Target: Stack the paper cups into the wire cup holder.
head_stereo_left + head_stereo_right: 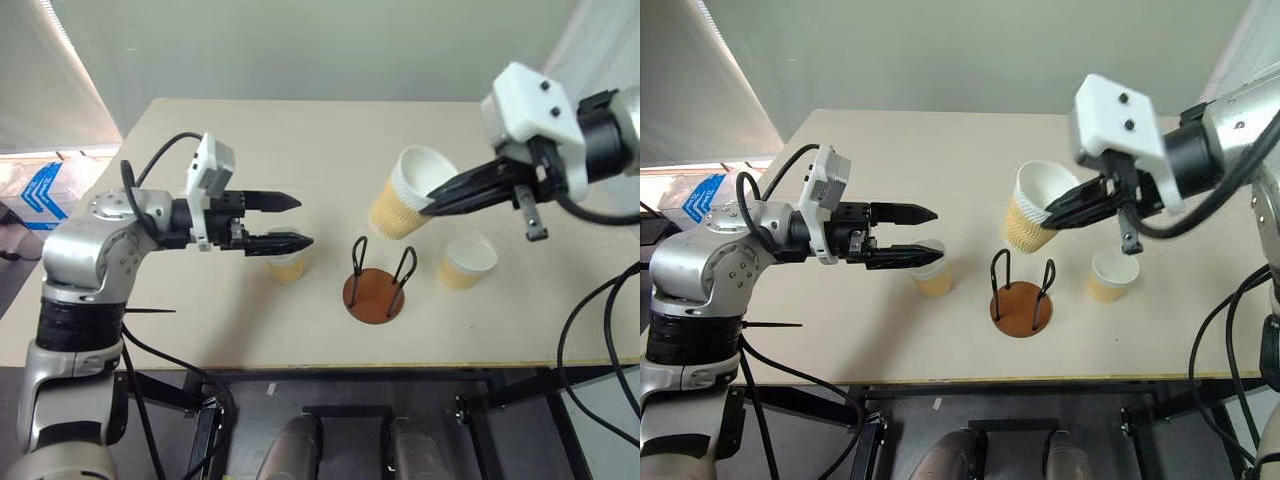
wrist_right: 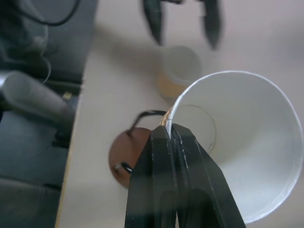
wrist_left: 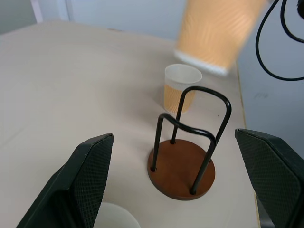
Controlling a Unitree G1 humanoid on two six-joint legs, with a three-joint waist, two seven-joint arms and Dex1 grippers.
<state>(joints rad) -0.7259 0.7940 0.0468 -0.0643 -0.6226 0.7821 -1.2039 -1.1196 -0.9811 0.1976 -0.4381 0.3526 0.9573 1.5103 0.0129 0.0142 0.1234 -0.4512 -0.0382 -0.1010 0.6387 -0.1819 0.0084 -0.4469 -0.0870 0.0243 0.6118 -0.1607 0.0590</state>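
Observation:
The wire cup holder (image 1: 375,292), a brown disc with two black wire loops, stands near the table's front edge with nothing in it. My right gripper (image 1: 432,208) is shut on the rim of a tilted paper cup (image 1: 408,195), held in the air above and just behind the holder. A second paper cup (image 1: 466,261) stands upright to the right of the holder. A third paper cup (image 1: 285,262) stands to its left, just below my left gripper (image 1: 305,222), which hovers open and level, pointing toward the holder. In the right wrist view the fingers (image 2: 161,180) pinch the cup's wall (image 2: 242,142).
The beige table (image 1: 250,140) has free room at the back and left. Its front edge runs close under the holder. Black cables hang at both sides of the table.

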